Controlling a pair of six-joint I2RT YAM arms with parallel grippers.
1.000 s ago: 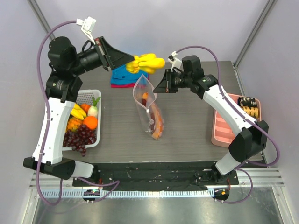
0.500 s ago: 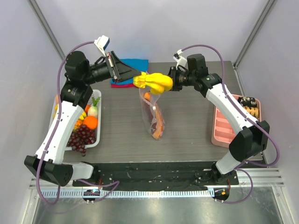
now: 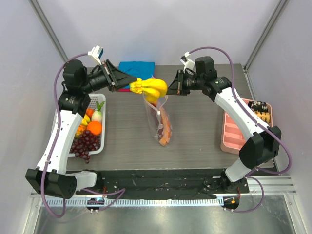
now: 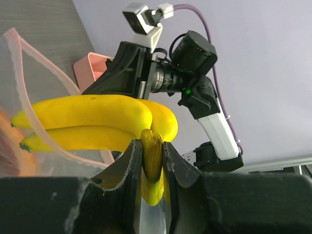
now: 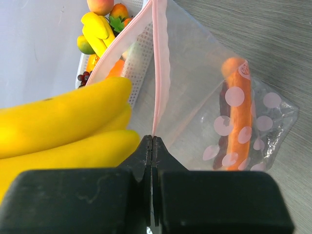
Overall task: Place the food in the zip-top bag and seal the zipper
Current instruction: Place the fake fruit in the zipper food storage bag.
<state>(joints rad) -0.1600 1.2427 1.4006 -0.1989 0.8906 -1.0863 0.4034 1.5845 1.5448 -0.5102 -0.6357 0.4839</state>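
The left gripper (image 4: 152, 155) is pinched on the stubby stem of a bunch of yellow plastic bananas (image 3: 152, 87), holding it in the air at the open mouth of the clear crinkly zip-top bag printed with pale pink dots (image 5: 195, 87). In the left wrist view the bag's pink rim crosses in front of the banana tips. The right gripper (image 5: 152, 140) has its fingers pressed together on the narrow pale pink zipper strip (image 5: 161, 63), lifting that edge so the bag stands up from the grey wood-grain counter (image 3: 195, 131) with its lower end resting there. Inside the bag lies an orange carrot-like piece (image 5: 237, 117) with something darker beside it. To the left sits a white mesh basket (image 3: 103, 141) holding a dark purple grape bunch (image 3: 84, 144), a round orange (image 3: 94, 127) and other small pieces. A folded blue-and-red cloth (image 3: 139, 67) lies at the far edge, and a pink compartment tray (image 3: 234, 136) at the right edge.
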